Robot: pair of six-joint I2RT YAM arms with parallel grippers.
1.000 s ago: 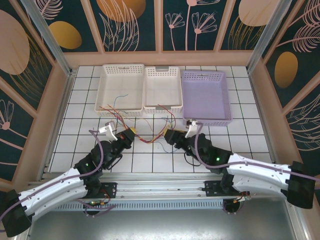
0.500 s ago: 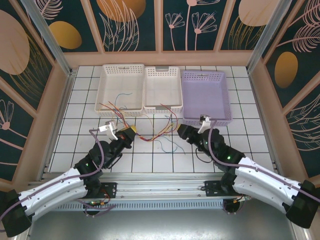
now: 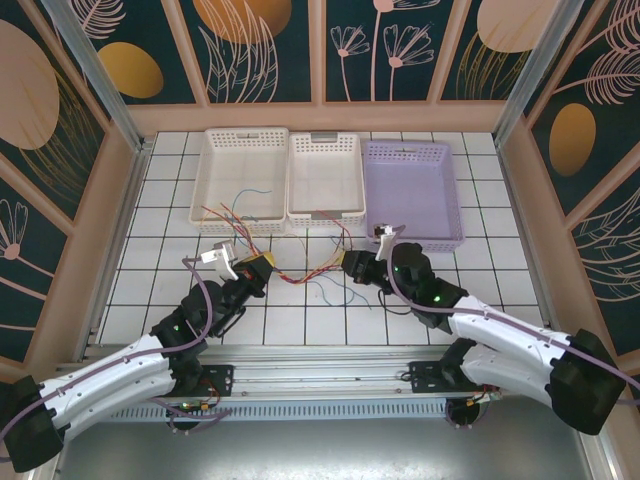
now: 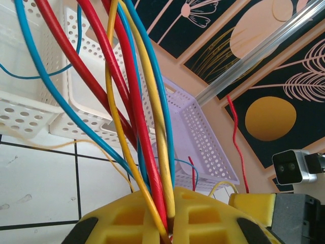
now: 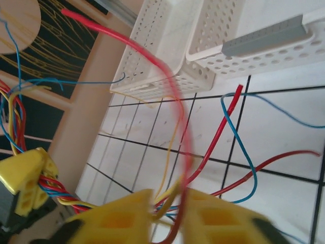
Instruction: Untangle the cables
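The left end effector point(image 3: 255, 268) was clamped on one end of the cables point(image 3: 300, 273). The right end effector point(image 3: 352, 264) stood narrow at the other end of the same bundle. From above, the strands sagged between the two over the desk point(image 3: 150, 240), just in front of the two white baskets. Loose ends fanned out beside each end effector.

From the left wrist, the left end effector point(image 4: 170, 213) had its yellow pads point(image 4: 127, 221) pressed together on red, blue and yellow cables point(image 4: 144, 127), which fanned out as they rose. It served as the anchor and, by my judgement, needed only to hold firm and low.

From the right wrist, the right end effector point(image 5: 180, 203) was nearly closed on a red strand and a yellow one among the cables point(image 5: 184, 152). The red one was blurred. The left end effector point(image 5: 23, 170) showed at the side, a twisted length leading from it. The pull would best have gone slowly, away from that twist and along the strand's own line. It should have eased off if neighbouring wires lifted with it, since a sharp tug could tighten the knot.
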